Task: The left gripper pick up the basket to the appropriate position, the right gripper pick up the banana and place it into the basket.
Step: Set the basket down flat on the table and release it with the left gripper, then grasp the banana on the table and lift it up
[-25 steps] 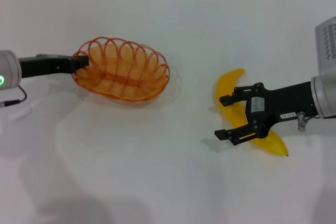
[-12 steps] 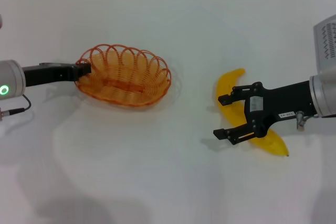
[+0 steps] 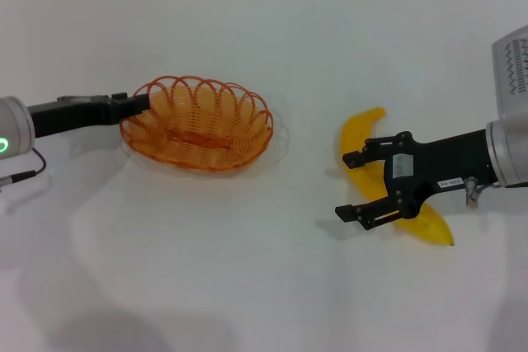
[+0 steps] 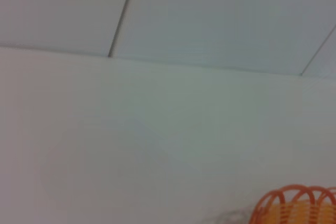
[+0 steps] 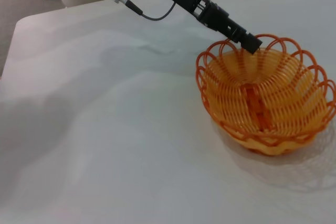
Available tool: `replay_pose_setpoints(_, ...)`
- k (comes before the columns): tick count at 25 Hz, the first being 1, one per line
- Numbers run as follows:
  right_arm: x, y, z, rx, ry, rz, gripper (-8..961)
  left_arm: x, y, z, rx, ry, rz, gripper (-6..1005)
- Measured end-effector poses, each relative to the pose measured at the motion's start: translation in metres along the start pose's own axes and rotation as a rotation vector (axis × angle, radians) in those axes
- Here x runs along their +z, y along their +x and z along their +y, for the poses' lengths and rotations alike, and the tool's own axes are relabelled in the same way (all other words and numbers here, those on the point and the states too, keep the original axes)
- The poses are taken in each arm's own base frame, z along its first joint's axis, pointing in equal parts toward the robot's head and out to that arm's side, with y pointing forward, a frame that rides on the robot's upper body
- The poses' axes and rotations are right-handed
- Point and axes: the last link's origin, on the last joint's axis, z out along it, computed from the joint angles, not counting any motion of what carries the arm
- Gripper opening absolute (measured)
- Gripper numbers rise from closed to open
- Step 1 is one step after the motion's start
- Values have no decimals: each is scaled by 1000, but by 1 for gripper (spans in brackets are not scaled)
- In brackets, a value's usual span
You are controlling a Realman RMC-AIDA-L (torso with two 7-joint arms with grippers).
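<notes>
Your left pincer (image 3: 140, 103) is releasing the basket (image 3: 198, 124) rim toward the table's left edge, while your right pincer (image 3: 353, 185) gapes wide above the banana (image 3: 363, 139) near the right edge; descend off-centre and it may skid away.

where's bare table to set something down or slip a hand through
Free: the strip between the basket and the banana, the whole near side of the table, and the far side behind both. Crowded: the basket's left rim, being released by the left gripper, and the banana, straddled by the open right gripper.
</notes>
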Motion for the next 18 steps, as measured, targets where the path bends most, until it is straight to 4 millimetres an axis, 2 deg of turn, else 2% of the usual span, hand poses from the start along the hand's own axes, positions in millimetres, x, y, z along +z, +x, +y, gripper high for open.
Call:
replay_pose_setpoints(4, -1, 1, -1, 4, 6, -4, 893, -8, 7, -1, 58, -10, 39, 385)
replay_pose_setpoints(9, -1, 1, -8, 8, 59, -5, 893, -29, 21, -3, 207, -21, 128, 555)
replay_pose_setpoints(12, -1, 1, -11, 12, 81, -10, 892, -44, 21, 3, 320, -72, 175, 584)
replay_pose_setpoints(18, 0, -5, -16, 27, 122, -32, 892, -64, -7, 11, 468, -158, 182, 600)
